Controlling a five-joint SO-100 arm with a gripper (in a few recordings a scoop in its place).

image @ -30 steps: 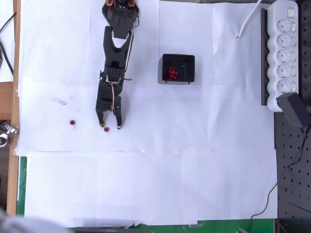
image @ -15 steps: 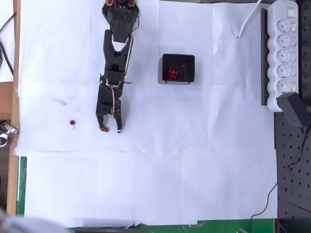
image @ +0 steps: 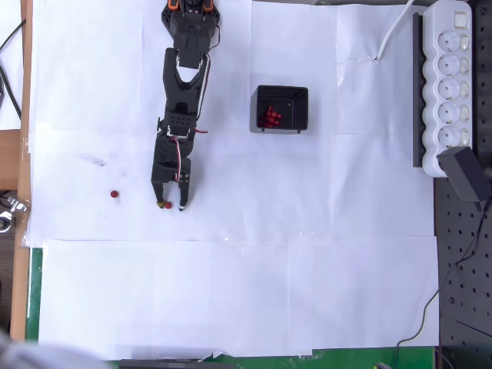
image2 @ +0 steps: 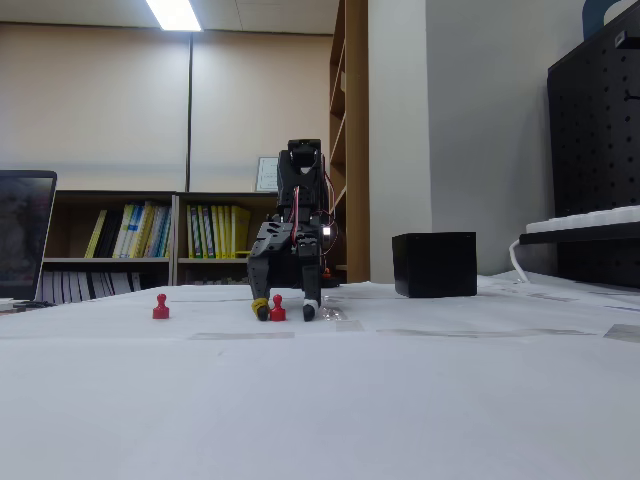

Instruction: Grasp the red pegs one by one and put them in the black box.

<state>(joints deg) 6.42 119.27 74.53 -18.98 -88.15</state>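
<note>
A small red peg (image: 165, 204) stands on the white paper between the fingers of my black gripper (image: 171, 205), close to the yellow-tipped left finger. In the fixed view this peg (image2: 277, 311) is upright within the gripper (image2: 284, 312), with a gap to the right finger. The jaws are open but narrow. A second red peg (image: 114, 194) stands alone to the left, also seen upright (image2: 160, 308). The black box (image: 296, 98) sits to the right of the arm and holds several red pegs (image: 270, 117). From the side the black box (image2: 434, 264) hides its contents.
A white power strip (image: 450, 84) and a black adapter (image: 467, 173) lie at the right edge, beside a black pegboard (image: 461, 269). The table's wooden edge (image: 23, 192) runs down the left. A laptop (image2: 25, 235) stands at the far left.
The gripper's right finger has moved inward, narrowing the jaws around the peg. The arm has barely moved. The other peg and the box are unmoved.
</note>
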